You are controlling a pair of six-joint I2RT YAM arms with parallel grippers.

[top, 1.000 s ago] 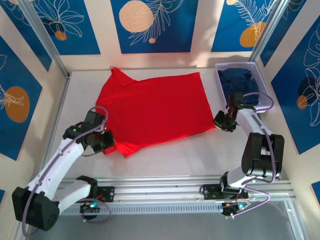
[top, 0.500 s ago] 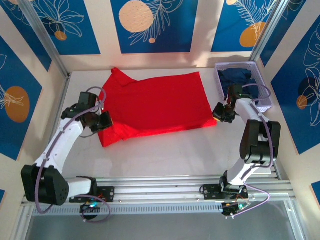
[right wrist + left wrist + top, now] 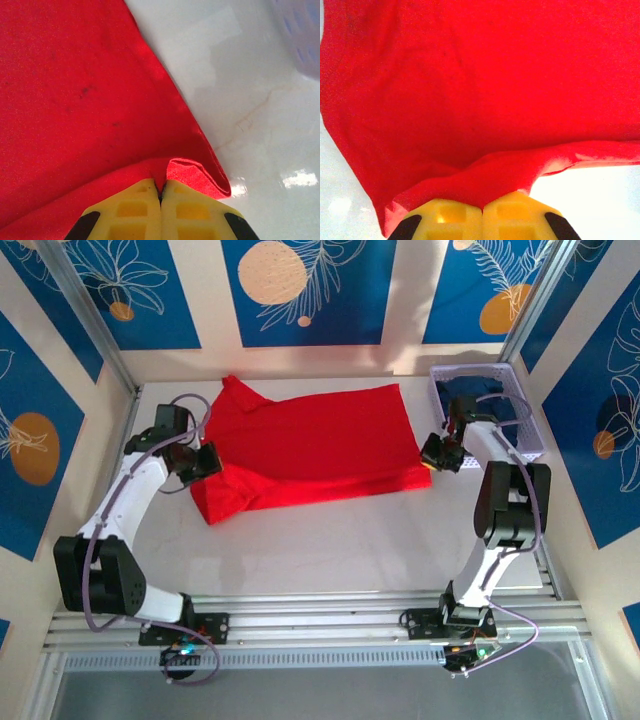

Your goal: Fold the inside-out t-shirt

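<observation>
Your right gripper (image 3: 161, 192) is pinching a folded hem corner of the red t-shirt (image 3: 75, 100), its yellow fingers (image 3: 130, 212) pressing tight together. The cloth is spreading leftward over the white table (image 3: 250, 100), and a pale purple basket (image 3: 302, 35) is peeking in top right.

Built of white links (image 3: 122, 502) and black joint housings (image 3: 512, 502), looped with lilac cable (image 3: 192, 397), lit green at the bases (image 3: 180, 648), ending in left claw (image 3: 482, 209) and right claw (image 3: 161, 189) with blocky yellow fingers (image 3: 450, 217), square-recessed, black at the outer corners.
</observation>
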